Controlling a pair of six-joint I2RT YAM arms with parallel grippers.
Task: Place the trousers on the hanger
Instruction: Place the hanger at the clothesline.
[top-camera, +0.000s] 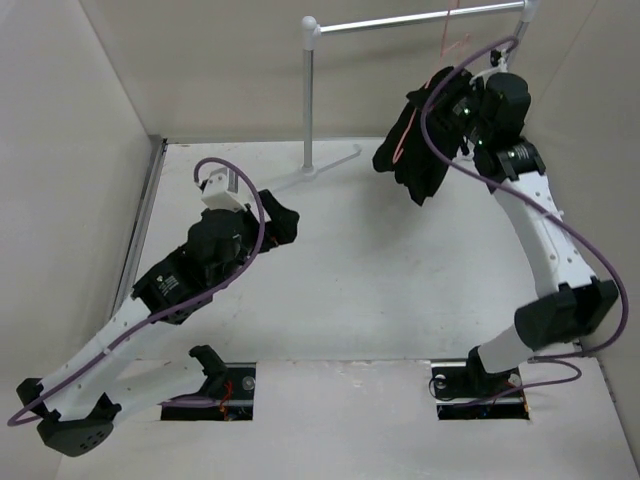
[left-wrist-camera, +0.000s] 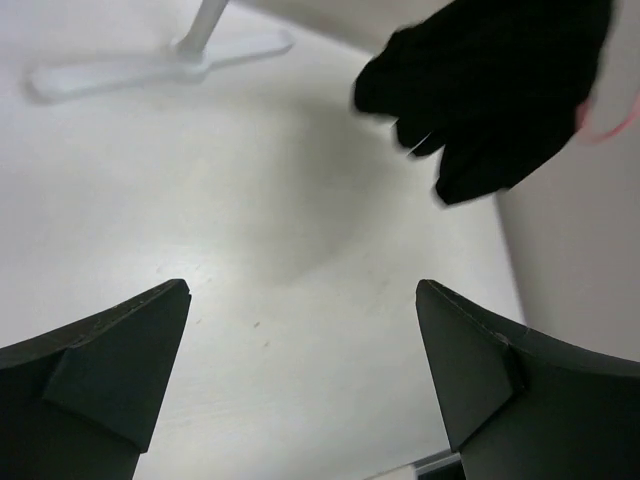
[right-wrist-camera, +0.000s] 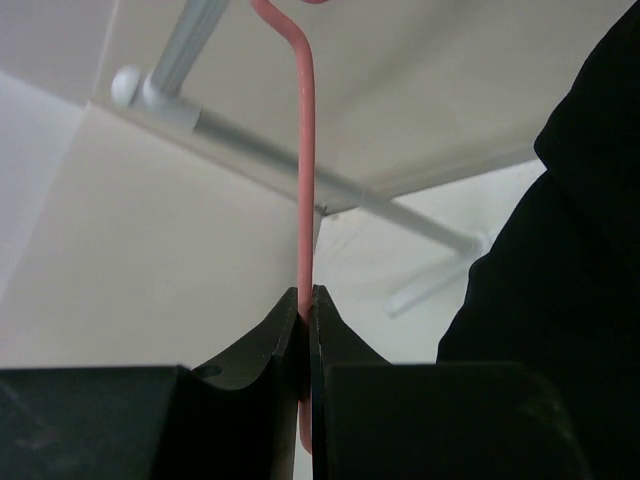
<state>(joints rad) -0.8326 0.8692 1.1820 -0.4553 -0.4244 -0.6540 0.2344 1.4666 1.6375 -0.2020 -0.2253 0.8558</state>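
White tabletop (top-camera: 400, 290), grey rack (top-camera: 400, 19) behind. Clamped in right gripper (right-wrist-camera: 305, 300) by the neck: thin, stiff hanger (right-wrist-camera: 304, 150), soft limp trousers (top-camera: 418, 150) hanging alongside. Left gripper (left-wrist-camera: 302, 290) spread, empty.

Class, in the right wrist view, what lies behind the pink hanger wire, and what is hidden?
Behind the hanger runs the grey rack rail with its white joint. The right end effector, shut on the wire, covers its lower part; the trousers block the view at right.
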